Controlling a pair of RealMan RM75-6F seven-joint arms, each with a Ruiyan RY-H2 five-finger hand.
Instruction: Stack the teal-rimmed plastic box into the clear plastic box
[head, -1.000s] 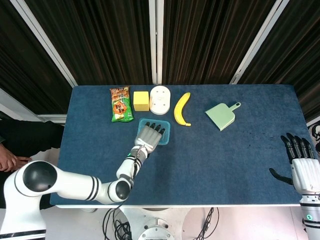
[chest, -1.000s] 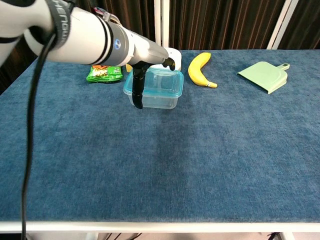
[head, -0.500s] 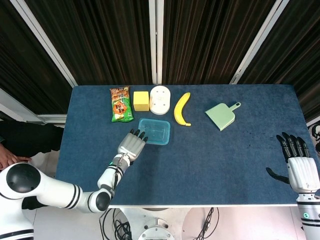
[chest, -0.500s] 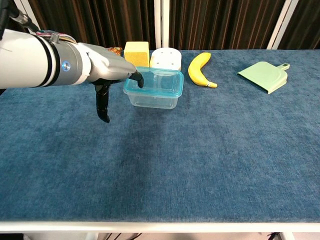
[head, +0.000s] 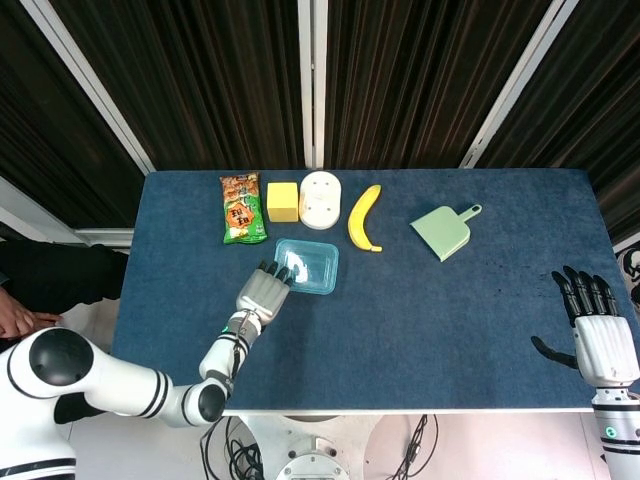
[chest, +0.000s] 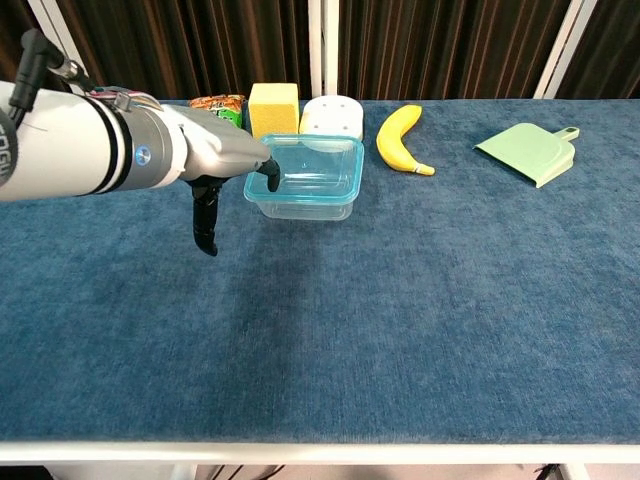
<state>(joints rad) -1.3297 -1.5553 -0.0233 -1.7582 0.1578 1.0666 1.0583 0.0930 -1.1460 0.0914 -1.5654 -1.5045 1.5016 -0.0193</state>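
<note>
A clear plastic box with a teal rim (head: 308, 265) sits on the blue table, in front of the yellow block; I cannot make out a second box apart from it. My left hand (head: 262, 292) lies just to the box's near left, fingers apart, holding nothing. In the chest view one fingertip (chest: 272, 181) touches the box's (chest: 310, 175) left rim while the thumb hangs down beside the left hand (chest: 210, 165). My right hand (head: 597, 330) hovers at the table's right edge, fingers spread and empty.
Along the back stand a snack packet (head: 242, 208), a yellow block (head: 283, 201), a white round object (head: 320, 199), a banana (head: 364, 218) and a green dustpan (head: 444, 231). The blue table (head: 450, 320) stretches bare between box and right hand.
My left hand has drawn back off the top of the box toward the near left, now only touching its rim. The box has barely shifted. The right hand stays put.
</note>
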